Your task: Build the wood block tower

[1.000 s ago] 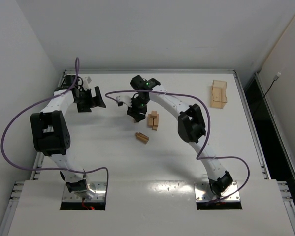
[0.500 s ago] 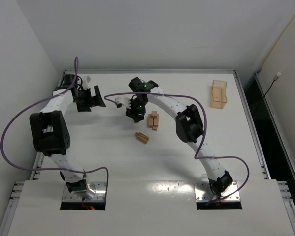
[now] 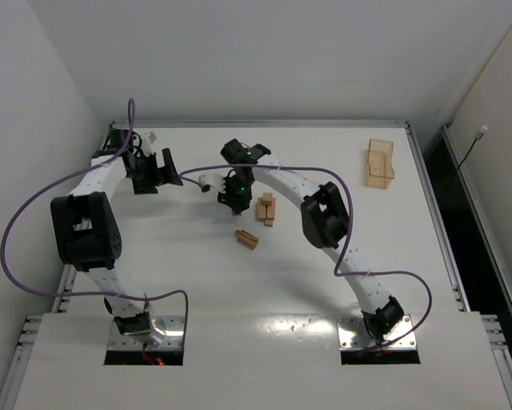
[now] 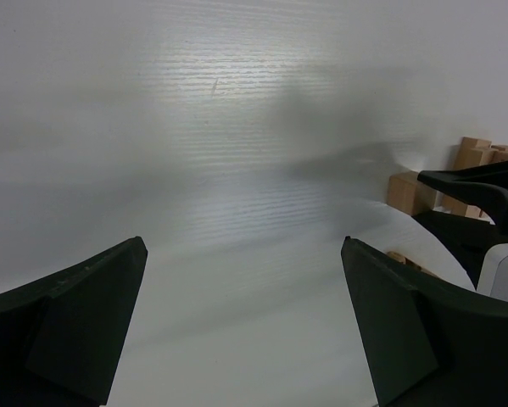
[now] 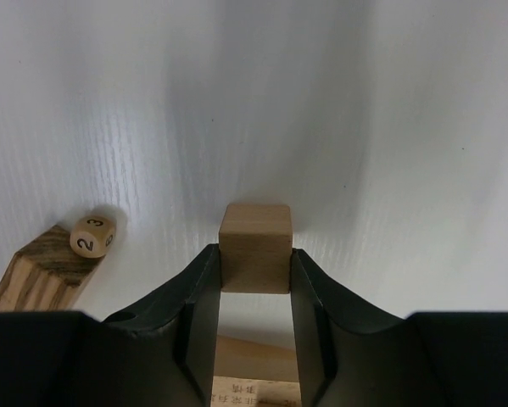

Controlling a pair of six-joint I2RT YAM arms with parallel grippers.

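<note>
Right pincer (image 5: 254, 259) grips a wooden cube (image 5: 254, 231) — squarely between its tips.

A small cream die with rounded corners (image 5: 93, 236) shows two black numerals: a 2 on the face turned toward the camera and a 3 on the face to its right. It sits at the far tip of a dark-streaked wooden bar (image 5: 33, 284) lying on the white desk (image 5: 364, 127). At the bottom edge of the right wrist view is a pale wooden piece (image 5: 254, 393). It lies between the fingers of the right end effector (image 5: 254, 254), below the small light-tan wooden cube (image 5: 255, 242). It carries a line of dark printed characters, too small to read.
</note>
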